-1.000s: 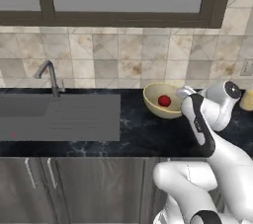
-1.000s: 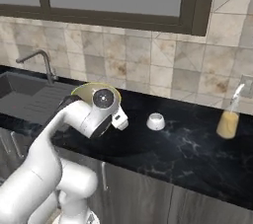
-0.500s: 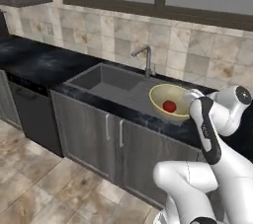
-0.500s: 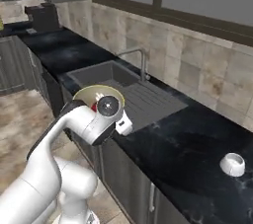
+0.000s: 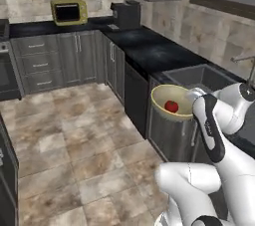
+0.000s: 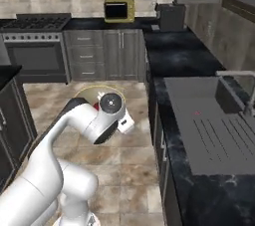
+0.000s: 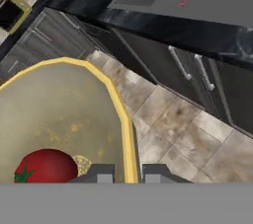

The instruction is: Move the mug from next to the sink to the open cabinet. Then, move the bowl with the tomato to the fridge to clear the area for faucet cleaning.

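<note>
My gripper (image 7: 127, 171) is shut on the rim of the pale yellow bowl (image 7: 59, 114), one fingertip inside the rim and one outside. The red tomato (image 7: 45, 166) lies in the bowl. I hold the bowl (image 5: 172, 101) with the tomato (image 5: 171, 106) in the air, off the counter's edge and above the tiled floor. From the right, the bowl's rim (image 6: 92, 90) peeks out behind my wrist. The dark sink (image 5: 199, 76) (image 6: 199, 105) and the faucet (image 6: 239, 83) are to the right. The mug, the open cabinet and the fridge are out of view.
A black counter (image 5: 144, 46) runs along the wall over dark grey drawer cabinets (image 5: 55, 60). A yellow microwave (image 5: 68, 11) and a black coffee machine (image 5: 127, 15) stand at the far corner. A stove (image 6: 35, 23) is on the far left. Open tiled floor (image 5: 74, 135) lies ahead.
The whole picture has swung from the sink wall to the far kitchen corner, so the base has turned. The bowl with the tomato stays in my shut gripper.
</note>
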